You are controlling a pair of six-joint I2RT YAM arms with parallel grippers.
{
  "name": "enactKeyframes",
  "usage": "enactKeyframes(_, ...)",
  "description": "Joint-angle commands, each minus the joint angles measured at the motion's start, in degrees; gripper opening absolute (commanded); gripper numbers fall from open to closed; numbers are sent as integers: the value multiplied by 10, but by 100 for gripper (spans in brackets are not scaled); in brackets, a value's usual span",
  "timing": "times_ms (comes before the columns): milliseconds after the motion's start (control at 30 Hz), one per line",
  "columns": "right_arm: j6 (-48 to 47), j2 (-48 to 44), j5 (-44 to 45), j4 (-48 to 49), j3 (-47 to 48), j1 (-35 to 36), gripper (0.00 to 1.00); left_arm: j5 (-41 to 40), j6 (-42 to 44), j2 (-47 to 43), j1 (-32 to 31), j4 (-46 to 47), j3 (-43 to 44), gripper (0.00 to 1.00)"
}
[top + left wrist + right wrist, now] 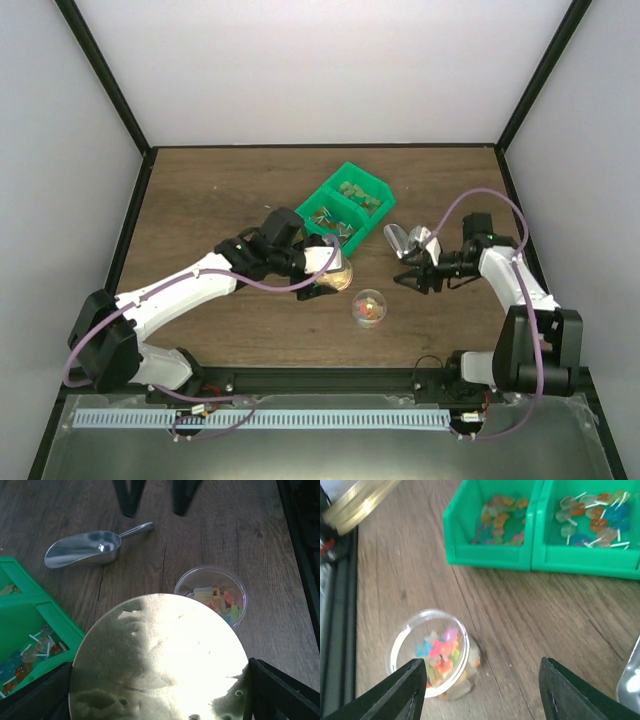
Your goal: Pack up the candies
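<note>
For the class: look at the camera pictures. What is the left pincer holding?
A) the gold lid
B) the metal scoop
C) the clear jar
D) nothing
A. In the left wrist view the left pincer grips the gold lid by its edges, while the metal scoop lies loose on the table and the clear jar stands apart.
</note>
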Motion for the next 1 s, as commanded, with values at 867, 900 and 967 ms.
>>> enactKeyframes(867, -137, 44, 138, 261, -129, 280, 53, 23, 33, -52, 54, -65, -48, 78)
enactKeyframes(900, -122, 49, 141, 272, -128, 294, 53, 23, 44, -59, 55, -72, -53, 78)
enactKeyframes(967, -76, 61, 146, 291, -120, 328, 53, 21, 65, -73, 56, -86, -66, 78)
